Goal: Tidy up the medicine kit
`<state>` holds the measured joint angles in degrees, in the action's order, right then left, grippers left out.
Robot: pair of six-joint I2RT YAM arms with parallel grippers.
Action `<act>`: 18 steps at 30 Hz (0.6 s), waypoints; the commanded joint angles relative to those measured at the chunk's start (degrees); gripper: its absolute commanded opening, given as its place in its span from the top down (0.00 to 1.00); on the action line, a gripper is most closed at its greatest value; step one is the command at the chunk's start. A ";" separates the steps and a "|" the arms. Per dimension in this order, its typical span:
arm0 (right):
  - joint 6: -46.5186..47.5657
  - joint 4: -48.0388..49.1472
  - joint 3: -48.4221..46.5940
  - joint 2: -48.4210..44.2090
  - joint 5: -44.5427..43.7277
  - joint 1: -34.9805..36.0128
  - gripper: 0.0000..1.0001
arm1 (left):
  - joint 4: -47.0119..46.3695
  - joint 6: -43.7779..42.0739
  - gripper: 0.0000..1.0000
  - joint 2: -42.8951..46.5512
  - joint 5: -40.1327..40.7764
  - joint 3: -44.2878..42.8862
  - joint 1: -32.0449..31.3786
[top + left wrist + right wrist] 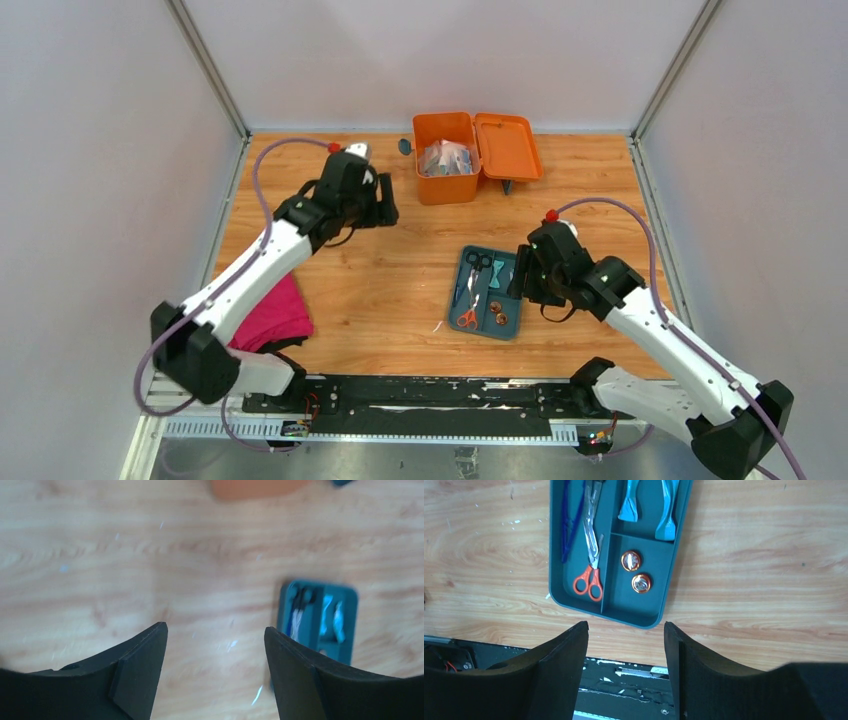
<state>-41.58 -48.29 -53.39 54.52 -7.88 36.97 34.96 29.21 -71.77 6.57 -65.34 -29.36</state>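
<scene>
The medicine kit [445, 190] is an orange box at the back of the table, with its lid [508, 147] swung open to the right and clear packets [446, 158] inside. My left gripper [385, 212] hovers left of and in front of it. In the left wrist view this gripper [215, 627] is open over bare wood with nothing between its fingers. My right gripper [518, 280] hangs at the right edge of a teal divided tray [484, 332]. The right wrist view shows this gripper [626, 625] open and empty, just past the tray's near edge.
The tray [659, 570] holds orange-handled scissors [589, 582], blue forceps [569, 520], light blue tweezers [629, 505] and two round copper-coloured pieces [631, 561]. A pink cloth [275, 312] lies by the left arm. A black rail [430, 395] runs along the near edge.
</scene>
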 commanded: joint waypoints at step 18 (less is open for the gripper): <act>-1.26 0.74 8.29 -10.39 3.93 -0.70 0.40 | -6.95 -1.55 0.38 -50.96 2.68 -49.30 3.76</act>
<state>-43.07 -47.48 -46.26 44.71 -4.34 36.97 26.70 28.99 -119.17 7.70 -109.62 -26.37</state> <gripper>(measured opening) 0.601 0.641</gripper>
